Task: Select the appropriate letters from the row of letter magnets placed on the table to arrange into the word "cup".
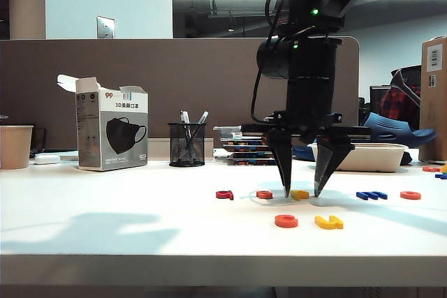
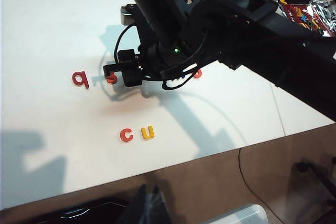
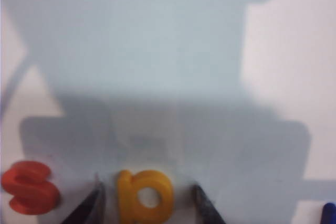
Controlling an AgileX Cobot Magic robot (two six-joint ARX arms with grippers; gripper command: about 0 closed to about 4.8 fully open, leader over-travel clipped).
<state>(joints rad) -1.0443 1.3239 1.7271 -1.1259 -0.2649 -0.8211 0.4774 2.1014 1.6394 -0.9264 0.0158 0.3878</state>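
Orange c [image 2: 126, 135] and yellow u [image 2: 148, 132] lying paired; right claw [image 3: 149, 203] spread, straddling yellow p [image 3: 144, 195], not yet pinching.

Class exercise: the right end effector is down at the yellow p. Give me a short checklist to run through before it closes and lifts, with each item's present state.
1. Right end effector straddles the yellow p: ok.
2. Jaws not yet gripping the p: ok.
3. Red s sits outside the fingers: ok, but close.
4. Orange c and yellow u placed side by side: ok.
5. Table right of the u is free for the p: ok.
6. Left end effector clear of the work: ok.
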